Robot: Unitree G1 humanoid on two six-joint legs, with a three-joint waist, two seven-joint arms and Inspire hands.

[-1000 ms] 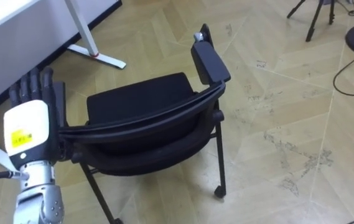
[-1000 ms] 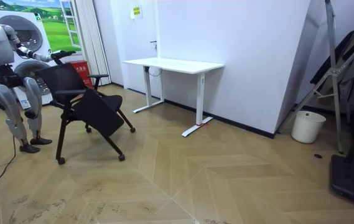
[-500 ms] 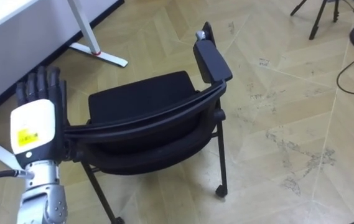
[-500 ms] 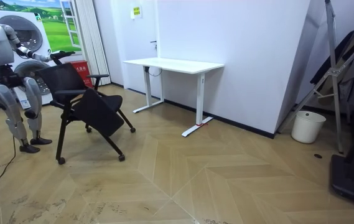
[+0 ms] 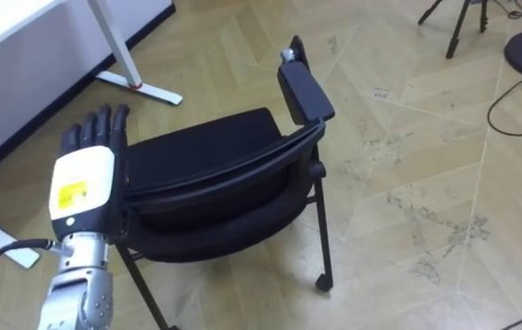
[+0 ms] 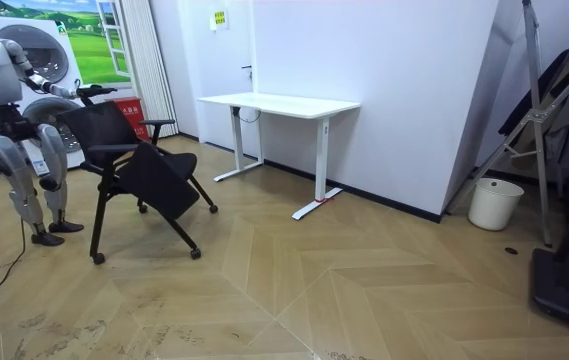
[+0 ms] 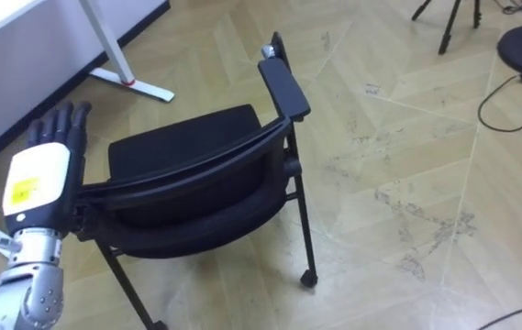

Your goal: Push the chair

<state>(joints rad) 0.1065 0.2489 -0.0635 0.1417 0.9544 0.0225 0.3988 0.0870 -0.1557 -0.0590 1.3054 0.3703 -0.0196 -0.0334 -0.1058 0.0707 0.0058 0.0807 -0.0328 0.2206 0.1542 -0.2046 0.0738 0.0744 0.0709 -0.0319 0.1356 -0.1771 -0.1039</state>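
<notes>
**Left hand flat at the chair's left end, chair clear of the bench**

The black chair (image 5: 210, 147) stands on the wooden floor (image 5: 407, 137) right in front of the robot, with its back toward the robot and its seat facing away. The curved backrest (image 5: 233, 170) runs across the eye views from lower left up to the right. It ends at the right armrest (image 5: 305, 92), which nothing is touching.

The left hand (image 5: 84, 188) is at the opposite, left end of the backrest. The back of the hand faces the camera, and the fingers (image 5: 95, 128) are straight, close together and curled round nothing. They point forward along the seat's left edge. The palm lies against the end of the backrest, but the hand covers the contact itself.

The white bench (image 5: 22, 55) is to the robot's left. Its foot (image 5: 141, 87) rests on the floor beyond the chair's left side, apart from it.

In the room view the robot stands upright at the left with the chair (image 6: 144, 165) just beside it. The bench (image 6: 279, 103) is against the wall further right, and a white bin (image 6: 494, 203) is well apart by the far wall.
</notes>
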